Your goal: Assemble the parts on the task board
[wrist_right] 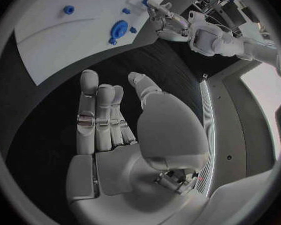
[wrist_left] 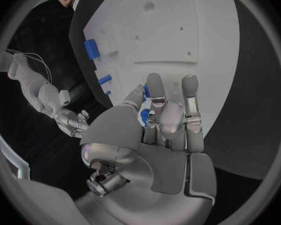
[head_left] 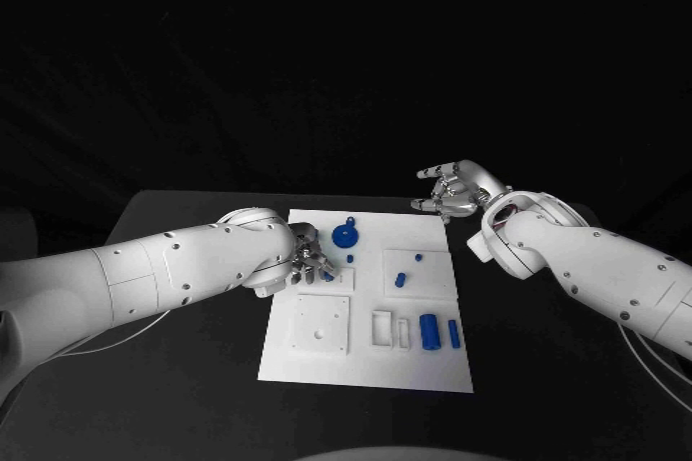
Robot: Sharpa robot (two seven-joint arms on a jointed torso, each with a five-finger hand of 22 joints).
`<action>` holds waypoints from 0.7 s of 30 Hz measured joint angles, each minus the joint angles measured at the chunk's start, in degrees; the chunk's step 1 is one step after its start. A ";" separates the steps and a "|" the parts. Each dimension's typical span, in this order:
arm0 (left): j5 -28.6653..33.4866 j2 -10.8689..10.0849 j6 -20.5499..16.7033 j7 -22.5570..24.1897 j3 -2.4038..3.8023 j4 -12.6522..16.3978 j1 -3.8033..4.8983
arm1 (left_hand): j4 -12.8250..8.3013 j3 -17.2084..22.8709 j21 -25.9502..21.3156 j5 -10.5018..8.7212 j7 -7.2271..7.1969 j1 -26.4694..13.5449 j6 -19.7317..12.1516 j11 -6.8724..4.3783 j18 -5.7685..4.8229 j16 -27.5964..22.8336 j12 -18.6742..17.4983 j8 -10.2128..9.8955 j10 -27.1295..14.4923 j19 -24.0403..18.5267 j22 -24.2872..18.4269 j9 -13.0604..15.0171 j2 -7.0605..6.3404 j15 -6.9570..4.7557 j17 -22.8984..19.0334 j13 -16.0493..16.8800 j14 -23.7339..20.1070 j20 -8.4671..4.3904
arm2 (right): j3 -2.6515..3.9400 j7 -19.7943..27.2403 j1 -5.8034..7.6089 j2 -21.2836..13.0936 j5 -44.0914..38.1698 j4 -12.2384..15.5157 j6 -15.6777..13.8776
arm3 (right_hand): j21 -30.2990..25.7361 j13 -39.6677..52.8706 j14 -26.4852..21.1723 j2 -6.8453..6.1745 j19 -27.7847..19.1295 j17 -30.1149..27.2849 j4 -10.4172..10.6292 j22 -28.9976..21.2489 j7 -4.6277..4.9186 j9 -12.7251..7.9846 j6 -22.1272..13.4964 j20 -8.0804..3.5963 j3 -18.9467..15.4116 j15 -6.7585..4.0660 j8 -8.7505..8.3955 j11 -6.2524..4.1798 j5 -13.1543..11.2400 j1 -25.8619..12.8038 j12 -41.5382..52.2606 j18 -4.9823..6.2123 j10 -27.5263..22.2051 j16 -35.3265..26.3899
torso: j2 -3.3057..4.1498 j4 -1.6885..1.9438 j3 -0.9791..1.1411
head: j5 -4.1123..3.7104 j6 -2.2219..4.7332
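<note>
The white task board lies in the middle of the black table. My left hand hovers over the board's left side and pinches a small blue part between thumb and fingers. On the board lie a round blue wheel, several short blue pegs, a blue cylinder and a blue bar. My right hand hangs past the board's far right corner, fingers apart, palm bare. The right wrist view also shows the wheel and the board.
A square white plate and a small slotted frame sit in the board's near half. Bare black table surrounds the board on every side. Thin cables trail off my left arm near the table's left edge.
</note>
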 measured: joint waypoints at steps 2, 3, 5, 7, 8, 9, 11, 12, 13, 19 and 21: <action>-0.20 -0.04 0.04 0.00 0.00 0.00 0.00 | 0.00 0.00 0.00 0.00 0.00 0.00 0.00 0.00 0.00 0.00 0.00 -0.06 0.00 0.00 0.00 0.01 0.00 0.00 0.00 0.00 0.00 0.00 | 0.00 0.01 -0.02 0.01 0.01 0.00 0.03 | 0.00 0.00 0.00 0.06 0.00 0.00 0.00 0.00 0.00 0.00 0.00 0.00 0.00 0.00 0.00 0.00 0.00 -0.06 0.00 0.00 0.00 0.00 | -0.01 0.01 -0.01 | 0.01 -0.04; -0.32 -0.06 0.06 0.00 0.00 0.01 -0.01 | 0.00 0.00 0.00 0.00 0.00 0.00 0.00 0.00 0.00 0.00 0.00 -0.12 0.00 0.00 0.00 0.03 0.00 0.00 0.00 0.00 0.00 0.00 | 0.00 0.01 -0.03 0.01 0.02 -0.01 0.05 | 0.00 0.00 0.00 0.06 0.00 0.00 0.00 0.00 0.00 0.00 0.00 0.00 0.00 0.00 0.00 0.00 0.00 -0.06 0.00 0.00 0.00 0.00 | -0.01 0.01 0.01 | 0.02 -0.05; -0.57 -0.09 0.09 0.00 0.00 0.04 -0.01 | 0.00 0.00 0.00 0.00 0.00 0.00 0.00 0.00 0.00 0.00 0.00 -0.18 0.00 0.00 0.00 1.21 0.00 0.00 0.00 0.00 0.00 0.00 | 0.00 0.01 -0.05 0.01 0.03 -0.02 0.07 | 0.00 0.00 0.00 0.06 0.00 0.00 0.00 0.00 0.00 0.00 0.00 0.00 0.00 0.00 0.00 0.00 0.00 -0.06 0.00 0.00 0.00 0.00 | -0.01 0.01 0.03 | 0.03 -0.07; -0.75 -0.12 0.13 0.01 0.00 0.08 -0.02 | 0.00 0.00 0.00 -0.01 0.00 0.00 0.00 0.00 0.00 0.00 0.00 -0.09 0.00 0.00 -0.01 1.21 0.00 0.00 -0.03 0.00 0.00 0.00 | 0.00 0.01 -0.07 0.02 0.04 -0.02 0.10 | 0.00 0.00 0.00 0.06 0.00 0.00 0.00 0.00 0.00 0.00 0.00 0.00 0.00 0.00 0.00 0.00 0.00 -0.06 0.00 0.00 0.00 0.00 | -0.01 0.00 0.03 | 0.05 -0.07; -0.86 -0.13 0.15 0.02 0.00 0.10 -0.02 | 0.00 0.00 0.00 -0.01 0.00 0.00 0.00 0.00 0.00 0.00 0.00 0.02 0.00 0.00 -0.01 1.21 0.00 0.00 -0.19 0.00 0.00 0.00 | 0.00 0.01 -0.08 0.02 0.04 -0.03 0.11 | 0.00 0.00 0.00 0.06 0.00 0.00 0.00 -0.01 0.00 0.00 0.00 0.00 0.00 0.00 0.00 0.00 0.00 -0.06 0.00 0.00 0.00 0.00 | -0.01 0.00 0.03 | 0.07 -0.07; -0.99 -0.15 0.19 0.04 0.00 0.12 -0.03 | 0.00 0.00 0.00 -0.01 0.00 0.00 0.00 0.00 0.00 0.00 0.00 0.02 0.00 0.00 -0.01 1.21 0.00 0.00 -0.24 0.00 0.00 0.00 | 0.00 0.01 -0.08 0.02 0.05 -0.03 0.13 | 0.00 0.00 0.00 0.06 0.00 0.00 0.00 0.00 0.00 0.00 0.00 0.00 0.00 0.00 0.00 0.00 0.00 -0.06 0.00 0.00 0.00 0.00 | -0.01 0.00 0.03 | 0.08 -0.07; -1.12 -0.16 0.25 0.07 0.00 0.14 -0.03 | 0.00 0.00 0.00 -0.02 0.00 0.00 0.00 0.00 0.00 0.00 0.00 0.02 0.00 0.00 -0.01 1.44 0.00 0.00 -0.24 0.00 0.00 0.00 | 0.00 0.01 -0.11 0.02 0.05 -0.04 0.15 | 0.00 0.00 0.00 0.06 0.00 0.00 0.00 -0.01 0.00 0.00 0.00 0.00 0.00 0.00 0.00 0.00 0.00 -0.06 0.00 0.00 0.00 0.00 | -0.01 0.00 0.03 | 0.08 -0.08; -1.20 -0.17 0.28 0.07 0.00 0.14 -0.05 | 0.00 0.00 0.00 -0.03 0.00 0.00 0.00 0.00 0.00 0.00 0.00 0.02 0.00 0.00 -0.01 2.33 0.00 0.00 -0.24 0.00 0.00 0.00 | 0.00 0.01 -0.12 0.02 0.06 -0.04 0.15 | 0.00 0.00 0.00 0.06 0.00 0.00 0.00 -0.01 0.00 0.00 0.00 0.00 0.00 0.00 0.00 0.00 0.00 -0.06 0.00 0.00 0.00 0.00 | -0.01 0.00 0.03 | 0.11 -0.10; -1.35 -0.20 0.32 0.07 0.00 0.14 -0.07 | 0.00 0.00 0.00 -0.12 0.00 0.00 0.00 0.00 0.01 0.00 0.00 0.02 0.00 0.00 -0.01 2.35 0.00 0.00 -0.24 0.00 0.00 0.00 | 0.00 0.02 -0.13 0.02 0.06 -0.06 0.17 | 0.00 0.00 0.00 0.06 0.00 0.00 0.00 -0.01 0.00 0.00 0.00 0.00 0.00 0.00 0.00 0.00 0.00 -0.06 0.00 0.00 0.00 0.00 | -0.01 0.00 0.03 | 0.12 -0.13; -1.97 -0.26 0.57 0.07 -0.01 0.11 -0.12 | -0.07 -0.07 0.00 -0.22 0.00 0.00 0.00 0.00 0.00 0.00 0.00 0.02 0.00 0.00 -0.01 2.47 0.00 0.01 -0.24 0.00 0.00 0.00 | 0.00 0.02 -0.22 0.03 0.09 -0.16 0.21 | 0.00 0.00 0.00 0.06 0.00 0.00 0.00 -0.01 0.00 0.00 0.00 0.00 0.00 0.00 0.00 0.00 0.00 -0.05 0.00 0.00 0.00 0.00 | -0.01 0.00 0.02 | 0.06 -0.16; -2.10 -0.26 0.66 0.07 -0.01 0.11 -0.15 | -0.07 -0.07 0.00 -0.23 0.00 0.00 0.00 0.00 0.00 0.00 0.00 0.02 0.00 0.00 -0.02 2.48 0.00 0.01 -0.24 0.00 0.01 0.00 | 0.00 0.02 -0.24 0.04 0.10 -0.17 0.22 | 0.00 0.00 0.00 0.05 0.00 0.00 0.00 -0.01 0.00 0.00 0.00 0.00 0.00 0.00 0.00 0.00 0.00 -0.06 0.00 0.00 0.00 0.00 | -0.01 0.00 0.02 | 0.06 -0.16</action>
